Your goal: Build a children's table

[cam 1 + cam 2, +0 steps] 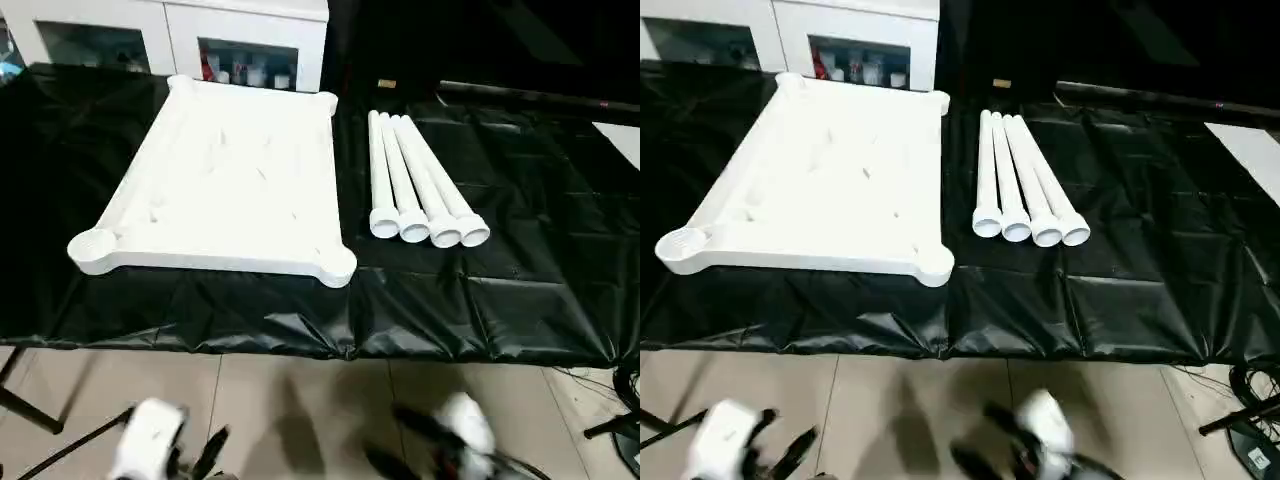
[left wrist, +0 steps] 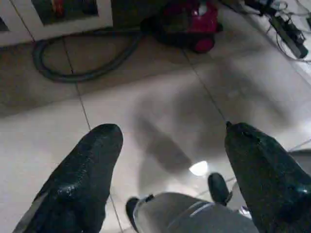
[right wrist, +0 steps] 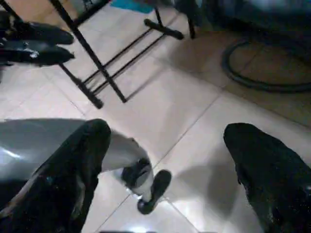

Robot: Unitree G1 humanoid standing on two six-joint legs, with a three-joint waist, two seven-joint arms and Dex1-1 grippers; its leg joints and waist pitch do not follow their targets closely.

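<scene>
The children's table lies in parts on a black-covered bench. Its white top rests upside down at the left, rim up, with round sockets at the corners. Several long white tube legs lie side by side just right of it, flared ends toward me. Both grippers hang low over the floor, in front of the bench's near edge and well apart from the parts. My left gripper is open with only floor between its fingers. My right gripper is open too and holds nothing. In the head views they blur at the bottom edge, left gripper and right gripper.
A black sheet covers the bench and drapes over its front edge. A white glass-door cabinet stands behind. Black stand legs cross the tiled floor, and a red vacuum cleaner with its hose sits on it. Cables lie at the lower right.
</scene>
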